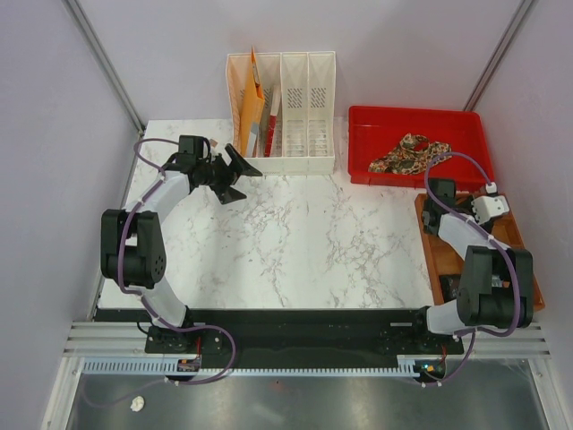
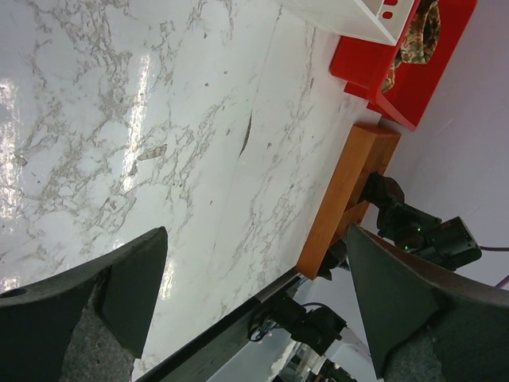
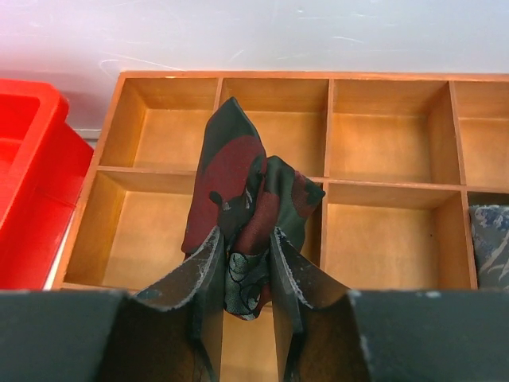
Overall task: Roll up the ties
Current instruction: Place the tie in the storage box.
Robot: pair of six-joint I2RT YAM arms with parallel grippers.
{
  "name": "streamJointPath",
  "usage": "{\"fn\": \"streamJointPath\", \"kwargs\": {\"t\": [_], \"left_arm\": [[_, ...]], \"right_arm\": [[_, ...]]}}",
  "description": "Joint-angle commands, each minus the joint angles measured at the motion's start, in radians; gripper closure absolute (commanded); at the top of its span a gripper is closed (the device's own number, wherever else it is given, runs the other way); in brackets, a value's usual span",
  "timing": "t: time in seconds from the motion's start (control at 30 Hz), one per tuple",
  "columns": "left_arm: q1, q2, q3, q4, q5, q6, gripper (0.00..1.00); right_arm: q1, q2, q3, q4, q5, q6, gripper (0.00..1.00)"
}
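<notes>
My right gripper [image 3: 245, 239] is shut on a bunched tie [image 3: 235, 167], dark green with dark red patches. It holds the tie above the near-left compartments of a wooden divided tray [image 3: 270, 77]. In the top view that gripper [image 1: 437, 204] hangs over the tray's far end [image 1: 430, 260], and the held tie is hidden. A tan-and-brown paisley tie [image 1: 407, 152] lies crumpled in the red bin [image 1: 421, 121]; it also shows in the left wrist view [image 2: 417, 32]. My left gripper [image 1: 240, 177] is open and empty above the table's far left, as its wrist view shows [image 2: 256, 239].
A white file organizer [image 1: 282, 112] with orange folders [image 1: 251, 107] stands at the back, just beyond my left gripper. Blue-grey patterned fabric [image 3: 489, 243] sits in a right-hand tray compartment. The red bin [image 2: 382, 72] adjoins the tray [image 2: 342, 191] at the right edge.
</notes>
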State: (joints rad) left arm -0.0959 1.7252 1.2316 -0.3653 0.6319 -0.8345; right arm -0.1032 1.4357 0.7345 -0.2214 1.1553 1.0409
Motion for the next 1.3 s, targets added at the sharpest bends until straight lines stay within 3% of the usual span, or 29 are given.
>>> {"fn": "streamJointPath", "kwargs": {"t": [0.0,0.3,0.6,0.9,1.2,1.27], "left_arm": [[0.005,0.011,0.039,0.0,0.011,0.037,0.0],[0.004,0.022,0.052,0.0,0.002,0.04,0.0],[0.004,0.011,0.043,-0.011,-0.005,0.048,0.01],[0.005,0.016,0.046,-0.015,-0.009,0.051,0.01],[0.007,0.03,0.048,-0.015,-0.005,0.044,0.0],[0.009,0.03,0.046,-0.015,-0.003,0.044,0.0]], "right_arm": [[0.022,-0.006,0.068,-0.113,0.02,0.126,1.0],[0.063,-0.02,0.071,-0.245,-0.008,0.209,1.0],[0.043,-0.023,0.009,-0.237,0.0,0.208,1.0],[-0.016,0.029,0.009,-0.173,-0.019,0.104,1.0],[-0.067,0.066,-0.009,-0.157,-0.019,0.074,0.91],[-0.073,0.066,-0.01,-0.156,-0.026,0.059,0.81]]}}
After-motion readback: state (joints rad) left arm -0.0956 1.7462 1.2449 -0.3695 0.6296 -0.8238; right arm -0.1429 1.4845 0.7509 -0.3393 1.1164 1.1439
